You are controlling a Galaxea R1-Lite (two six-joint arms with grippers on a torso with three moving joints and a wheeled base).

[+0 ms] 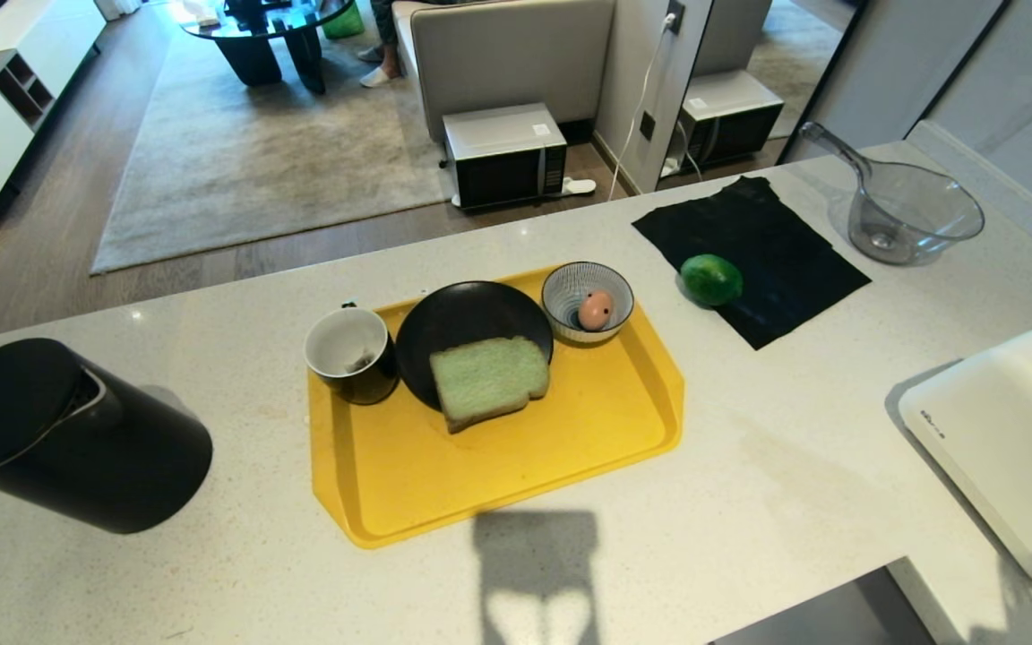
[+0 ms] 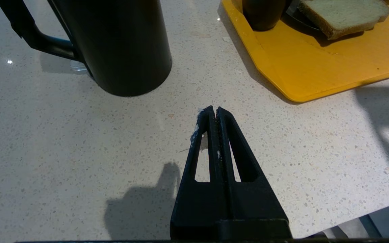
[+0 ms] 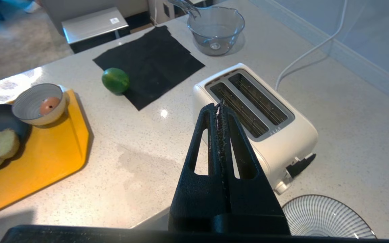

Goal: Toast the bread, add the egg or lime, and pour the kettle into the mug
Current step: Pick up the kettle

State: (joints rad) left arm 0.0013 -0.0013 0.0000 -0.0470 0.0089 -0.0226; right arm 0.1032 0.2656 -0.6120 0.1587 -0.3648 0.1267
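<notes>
Bread on black plate, yellow tray

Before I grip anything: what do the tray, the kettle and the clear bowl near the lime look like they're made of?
The tray looks like moulded plastic: uniform yellow, rounded raised rim, dull sheen. The kettle has a matte black shell with almost no reflections; coated metal or plastic, I can't tell which. The clear bowl with a handle is see-through and faintly grey, so glass or clear plastic.
</notes>
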